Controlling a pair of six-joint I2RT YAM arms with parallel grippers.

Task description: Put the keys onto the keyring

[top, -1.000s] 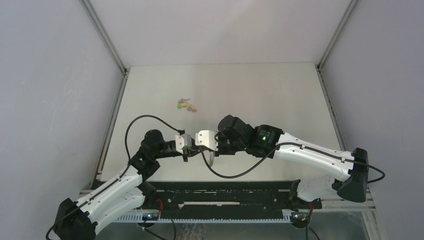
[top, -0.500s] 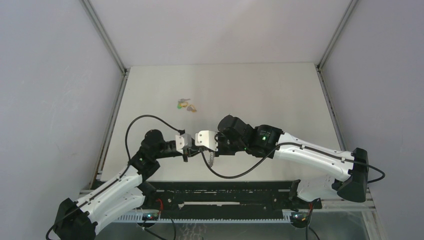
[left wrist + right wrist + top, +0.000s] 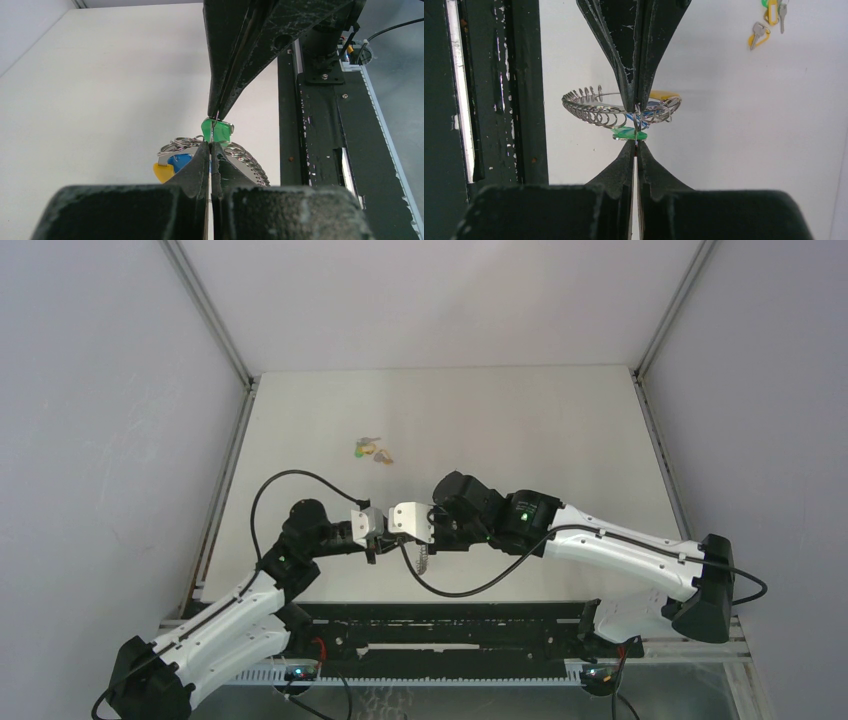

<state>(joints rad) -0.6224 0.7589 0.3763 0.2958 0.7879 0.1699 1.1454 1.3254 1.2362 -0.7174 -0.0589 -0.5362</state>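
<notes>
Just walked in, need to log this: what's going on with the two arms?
The arms meet tip to tip near the front of the table. The left claw is shut on the keyring, where a blue key and a yellow key already hang; the right claw is shut on a green key, held against the ring. More loose keys lie farther back.

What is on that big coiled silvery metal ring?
A small green plastic-headed key, a blue key and a yellow key. Tool fingers cover how they join the silvery coiled ring.

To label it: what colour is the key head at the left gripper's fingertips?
Green; the key head shows best in the left wrist view.
</notes>
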